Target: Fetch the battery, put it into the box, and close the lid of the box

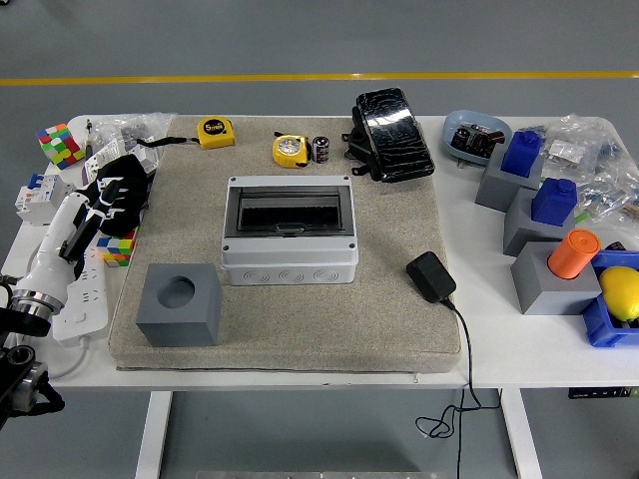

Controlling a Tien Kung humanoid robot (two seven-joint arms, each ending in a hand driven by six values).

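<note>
The battery (320, 149), a small black cylinder, stands at the back of the beige mat (399, 329), just right of a yellow tape measure (290, 150). The grey box (290, 259) sits in the middle of the mat with a dark window on top; I cannot tell how its lid stands. My left hand (108, 197) hangs low at the table's left edge over a black cloth (125, 180), fingers relaxed and holding nothing, far from the battery and box. My right hand is out of view.
A grey cube with a round hole (181, 304) sits front left on the mat. A second tape measure (216, 131), a black wrapped pack (392, 133), a black adapter (430, 275) with its cable, a white power strip (85, 294), and grey and blue blocks (539, 215) stand around.
</note>
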